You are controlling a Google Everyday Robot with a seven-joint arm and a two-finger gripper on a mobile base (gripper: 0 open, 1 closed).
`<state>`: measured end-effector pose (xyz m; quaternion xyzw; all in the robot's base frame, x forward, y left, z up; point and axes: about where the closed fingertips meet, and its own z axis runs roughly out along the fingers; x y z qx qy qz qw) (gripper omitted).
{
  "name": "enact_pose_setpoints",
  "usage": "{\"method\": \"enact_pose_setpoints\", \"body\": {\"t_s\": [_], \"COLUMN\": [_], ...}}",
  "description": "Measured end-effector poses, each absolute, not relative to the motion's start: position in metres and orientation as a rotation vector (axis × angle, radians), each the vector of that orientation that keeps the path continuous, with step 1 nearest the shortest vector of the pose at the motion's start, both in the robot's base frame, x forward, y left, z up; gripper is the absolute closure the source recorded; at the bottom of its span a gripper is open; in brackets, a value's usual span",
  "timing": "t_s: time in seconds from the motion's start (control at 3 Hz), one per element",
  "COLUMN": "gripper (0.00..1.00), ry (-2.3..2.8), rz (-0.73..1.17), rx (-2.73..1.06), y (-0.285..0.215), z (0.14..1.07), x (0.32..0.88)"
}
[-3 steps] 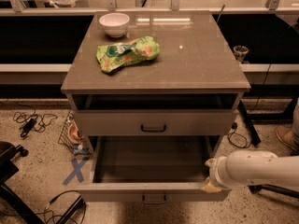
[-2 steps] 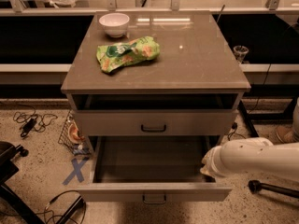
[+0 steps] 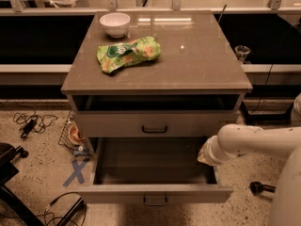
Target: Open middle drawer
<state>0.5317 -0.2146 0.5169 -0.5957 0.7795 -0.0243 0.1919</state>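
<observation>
The middle drawer (image 3: 155, 193) is pulled far out of the grey-beige cabinet, and its dark inside looks empty. Its small black bar handle (image 3: 155, 201) is on the front panel facing me. My white arm reaches in from the right. The gripper (image 3: 203, 155) is at the arm's tip, over the right side of the open drawer, near its right wall and behind the front panel. It is not on the handle. A closed drawer (image 3: 154, 125) with its own black handle sits just above. Anything below the open drawer is hidden.
On the cabinet top (image 3: 197, 60) lie a green snack bag (image 3: 128, 53) and a white bowl (image 3: 115, 23). A dark open slot runs under the top. Cables (image 3: 30, 122), a wire basket (image 3: 73, 136) and a blue X mark (image 3: 75, 173) are on the floor at left.
My arm's tip has moved toward the cabinet and to the left, from the drawer's front right corner to over its right side. The drawer stays pulled out the same amount.
</observation>
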Motion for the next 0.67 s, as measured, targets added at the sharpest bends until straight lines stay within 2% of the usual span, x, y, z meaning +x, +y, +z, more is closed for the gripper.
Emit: {"method": "enact_pose_setpoints", "body": {"t_s": [0.33, 0.67], "gripper": [1.0, 1.0], "ry": [2.2, 2.2], "rz": [0.029, 0.029], "rx": [-1.63, -1.631], "y": [-0.233, -0.2329], "z": [0.4739, 0.4743], "x": [0.5702, 0.569]}}
